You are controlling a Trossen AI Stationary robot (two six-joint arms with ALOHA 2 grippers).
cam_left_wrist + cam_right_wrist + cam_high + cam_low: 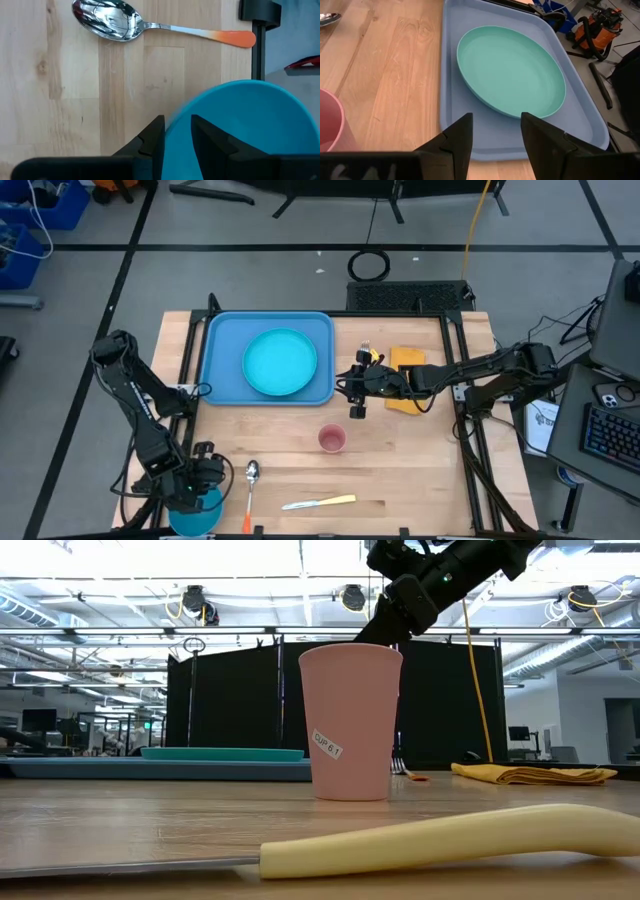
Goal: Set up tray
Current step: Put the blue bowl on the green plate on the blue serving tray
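The light-blue tray (222, 350) lies on the far left part of the table with a round teal plate (281, 361) on it; the right wrist view shows the tray (450, 100) and plate (510, 70) ahead. My right gripper (345, 383) (495, 137) hovers open just right of the tray, touching nothing. My left gripper (200, 485) (177, 132) is at the near-left corner, part open at a blue bowl (195, 515). A pink cup (332, 439) (350, 720) stands upright near the table's middle. My left gripper straddles the blue bowl's rim (175, 117), one finger (152, 137) outside the wall and the other (215, 142) inside. It comes at the rim from above. Whether the bowl is lifted or stands on the table cannot be told.
A spoon with an orange handle tip (250, 480) (130, 22) and a yellow-handled knife (320, 502) (450, 840) lie near the near edge. A folded yellow napkin (405, 365) and a fork (365, 352) lie under my right arm. Bare wood lies right of the cup.
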